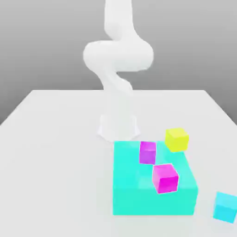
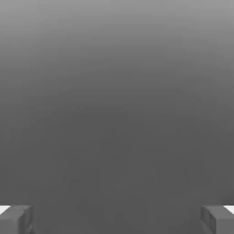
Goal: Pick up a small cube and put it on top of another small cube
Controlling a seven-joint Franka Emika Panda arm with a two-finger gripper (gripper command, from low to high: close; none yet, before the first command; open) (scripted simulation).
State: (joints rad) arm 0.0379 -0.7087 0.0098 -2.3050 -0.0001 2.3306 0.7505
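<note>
The small cube (image 1: 226, 206), plain cyan, sat on the bench (image 1: 55, 152) at the exterior view's lower right, just beside the large cyan block (image 1: 134, 185) but apart from it. Being a cube, it had no long axis; it rested flat, turned a little so that one vertical edge faced the camera. On top of the large cyan block stood two magenta cubes, the nearer magenta cube (image 1: 165, 177) close to the block's front edge and the farther magenta cube (image 1: 147, 152) behind it. A yellow cube (image 1: 177, 139) stood at the block's far right corner. Behind the block rose the white arm (image 1: 118, 60) from its base. In the hand view the gripper (image 2: 117, 219) stood wide open, its fingertips (image 2: 16, 219) far apart against plain grey, holding nothing.
</note>
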